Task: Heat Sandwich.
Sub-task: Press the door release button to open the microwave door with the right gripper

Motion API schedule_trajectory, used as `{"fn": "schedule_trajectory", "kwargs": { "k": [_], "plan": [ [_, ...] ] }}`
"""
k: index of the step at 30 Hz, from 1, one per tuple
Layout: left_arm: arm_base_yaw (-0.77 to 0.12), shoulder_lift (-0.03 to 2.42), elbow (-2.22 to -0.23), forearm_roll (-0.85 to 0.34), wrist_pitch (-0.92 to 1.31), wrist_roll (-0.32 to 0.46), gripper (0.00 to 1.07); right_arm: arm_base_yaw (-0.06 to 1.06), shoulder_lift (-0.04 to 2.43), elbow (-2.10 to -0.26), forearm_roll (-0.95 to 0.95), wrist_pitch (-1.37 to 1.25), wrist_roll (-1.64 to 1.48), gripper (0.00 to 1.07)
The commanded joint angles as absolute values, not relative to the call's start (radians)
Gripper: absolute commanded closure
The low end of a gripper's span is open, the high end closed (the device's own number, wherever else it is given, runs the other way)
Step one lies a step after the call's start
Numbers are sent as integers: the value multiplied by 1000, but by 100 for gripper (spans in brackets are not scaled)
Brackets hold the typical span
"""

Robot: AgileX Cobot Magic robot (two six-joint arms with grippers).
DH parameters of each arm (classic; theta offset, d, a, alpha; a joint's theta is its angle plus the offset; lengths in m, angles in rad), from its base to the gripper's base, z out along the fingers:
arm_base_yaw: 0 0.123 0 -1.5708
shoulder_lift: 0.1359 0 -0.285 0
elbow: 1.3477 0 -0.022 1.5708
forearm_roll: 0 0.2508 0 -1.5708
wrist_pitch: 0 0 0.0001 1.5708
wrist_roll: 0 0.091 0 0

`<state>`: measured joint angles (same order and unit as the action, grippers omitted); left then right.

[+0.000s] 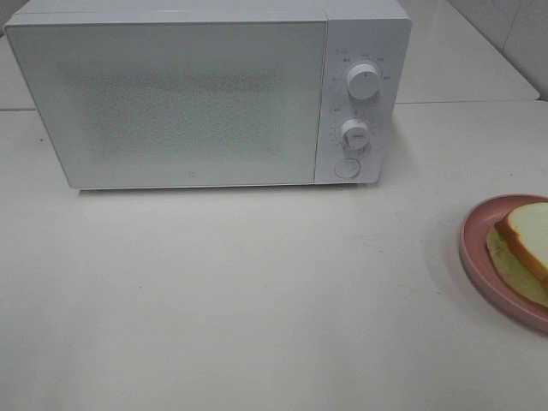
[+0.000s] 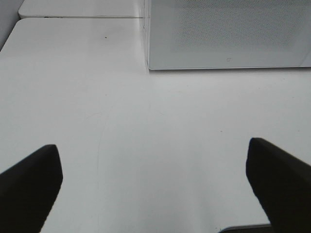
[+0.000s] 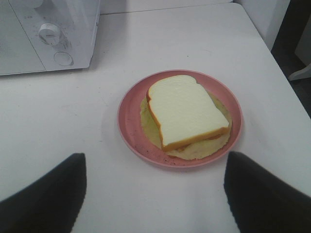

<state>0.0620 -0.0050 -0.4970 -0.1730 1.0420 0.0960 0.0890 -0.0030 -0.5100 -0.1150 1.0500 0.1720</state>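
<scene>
The sandwich (image 1: 527,235), thick white bread with a tan crust over pale yellow-green filling, lies on a round pink plate (image 1: 473,244) at the table's right edge. The white microwave (image 1: 171,103) stands at the back with its door closed. Neither gripper shows in the exterior high view. In the right wrist view my right gripper (image 3: 155,158) is open, its black fingers (image 3: 46,194) spread wide just short of the plate (image 3: 127,114) and the sandwich (image 3: 187,109). My left gripper (image 2: 151,148) is open over bare table, short of the microwave (image 2: 228,34).
The microwave's panel carries two knobs (image 1: 364,81) and a round button (image 1: 346,167) on its right side. The white table (image 1: 240,300) stretches in front of it. A second white tabletop (image 1: 462,60) adjoins behind, at the right.
</scene>
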Motion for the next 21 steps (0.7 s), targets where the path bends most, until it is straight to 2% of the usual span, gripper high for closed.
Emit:
{"fn": "schedule_trajectory", "kwargs": {
  "k": [1,21],
  "plan": [
    [67,-30,-493,-180,1033,97,10,83,-32,-509,-115,1041,163,32],
    [67,-30,-493,-180,1033,97,10,83,-31,-510,-118,1040,163,32]
  ]
}}
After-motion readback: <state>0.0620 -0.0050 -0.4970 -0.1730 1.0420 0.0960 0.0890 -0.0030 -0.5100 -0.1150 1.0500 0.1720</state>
